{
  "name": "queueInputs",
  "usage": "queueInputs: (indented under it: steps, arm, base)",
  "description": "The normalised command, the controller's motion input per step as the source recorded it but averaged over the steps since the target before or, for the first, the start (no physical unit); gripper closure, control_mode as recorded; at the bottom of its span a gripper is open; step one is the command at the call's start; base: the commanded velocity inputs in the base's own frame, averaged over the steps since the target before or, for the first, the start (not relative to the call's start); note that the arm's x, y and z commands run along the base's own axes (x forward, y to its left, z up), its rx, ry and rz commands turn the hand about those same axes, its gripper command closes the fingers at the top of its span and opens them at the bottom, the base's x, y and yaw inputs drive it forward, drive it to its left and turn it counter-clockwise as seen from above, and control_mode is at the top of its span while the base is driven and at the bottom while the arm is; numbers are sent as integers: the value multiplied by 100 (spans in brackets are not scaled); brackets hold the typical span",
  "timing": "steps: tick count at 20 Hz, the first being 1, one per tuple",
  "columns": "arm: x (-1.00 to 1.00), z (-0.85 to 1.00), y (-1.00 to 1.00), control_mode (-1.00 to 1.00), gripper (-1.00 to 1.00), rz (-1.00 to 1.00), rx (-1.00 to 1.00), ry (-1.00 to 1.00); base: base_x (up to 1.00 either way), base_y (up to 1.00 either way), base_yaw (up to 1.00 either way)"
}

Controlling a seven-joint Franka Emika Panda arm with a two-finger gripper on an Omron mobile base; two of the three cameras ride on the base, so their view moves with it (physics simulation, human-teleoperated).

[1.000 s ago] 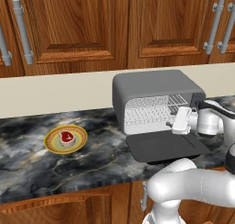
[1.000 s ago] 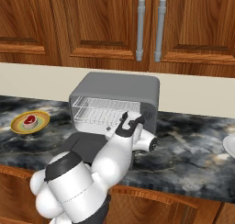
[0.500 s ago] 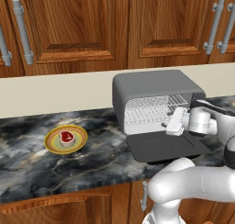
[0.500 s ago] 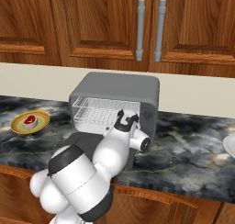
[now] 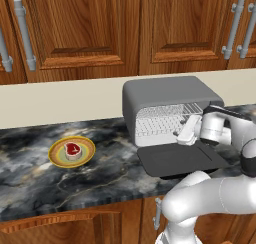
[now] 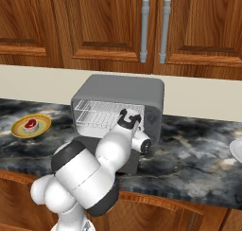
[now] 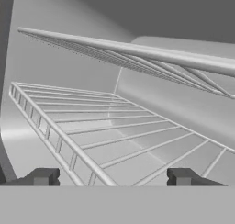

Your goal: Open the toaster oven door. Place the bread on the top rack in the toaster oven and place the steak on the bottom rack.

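Grey toaster oven door (image 5: 181, 159) lies flat.
I see my gripper (image 7: 111, 177) spread wide, seemingly empty, facing the racks (image 7: 114, 136).

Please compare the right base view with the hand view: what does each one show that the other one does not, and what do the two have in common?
The right base view alone gives the outside: the grey toaster oven, its door folded down flat, the steak on a yellow-green plate, the marble counter and the wooden cabinets.

The hand view alone gives the oven's pale interior up close and the open gripper, holding nothing.

Both show the silver wire racks, bare.
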Motion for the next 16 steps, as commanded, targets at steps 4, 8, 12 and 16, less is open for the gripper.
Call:
queueInputs:
  steps: [4, 8, 12, 16]
  arm:
    - [11, -24, 0, -100, -100, 0, -5, -4]
    - [11, -24, 0, -100, -100, 0, -6, -1]
    - [1, -31, 0, -100, -100, 0, -7, 0]
    - [0, -28, 0, -100, -100, 0, -7, 0]
  base:
    - [0, 0, 0]
    - [0, 0, 0]
    - [0, 0, 0]
    - [0, 0, 0]
